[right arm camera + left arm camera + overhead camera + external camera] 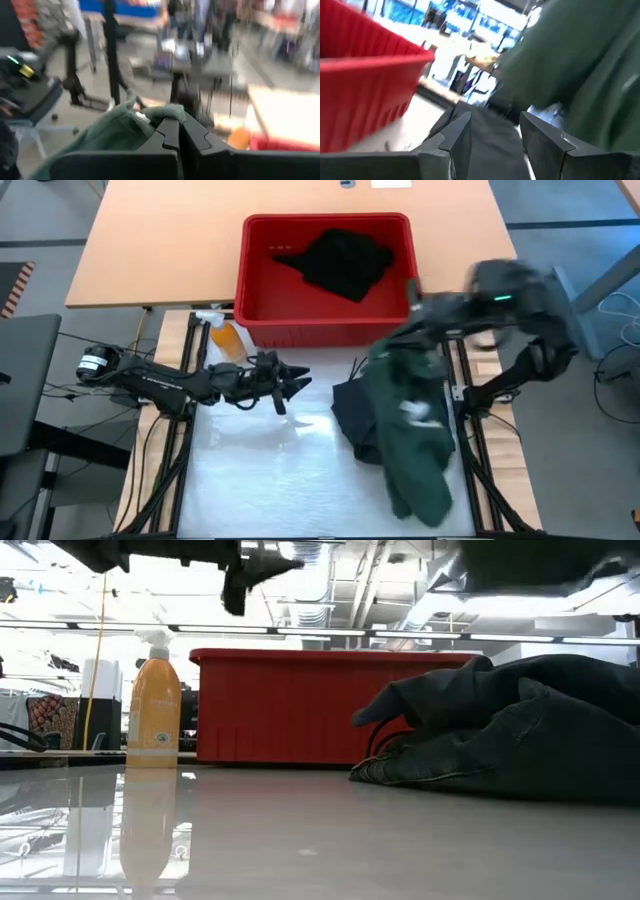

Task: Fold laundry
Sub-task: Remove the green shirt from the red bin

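Observation:
The laundry shows as three pieces. A dark green shirt [415,435] hangs from my right gripper [392,345], which is shut on its upper end [150,120] above the table's right half. A black garment [348,412] lies in a heap on the table beside and partly under the shirt. Another black garment [345,262] lies in the red basket [258,300]. My left gripper [295,380] hovers open left of the shirt, pointing toward it, with nothing between its fingers [457,137]. My right gripper pinches a bunched edge of the green shirt [159,116] between its two shut fingers [172,135], which point roughly level toward the table's left. The shirt drapes down from the hold, slack, and its lower end [425,495] hangs in the air above the table.
The red basket stands at the far edge of the white work surface [270,480]. An orange spray bottle [155,700] stands left of the basket. Bare table surface lies in front of my left gripper, toward the near edge.

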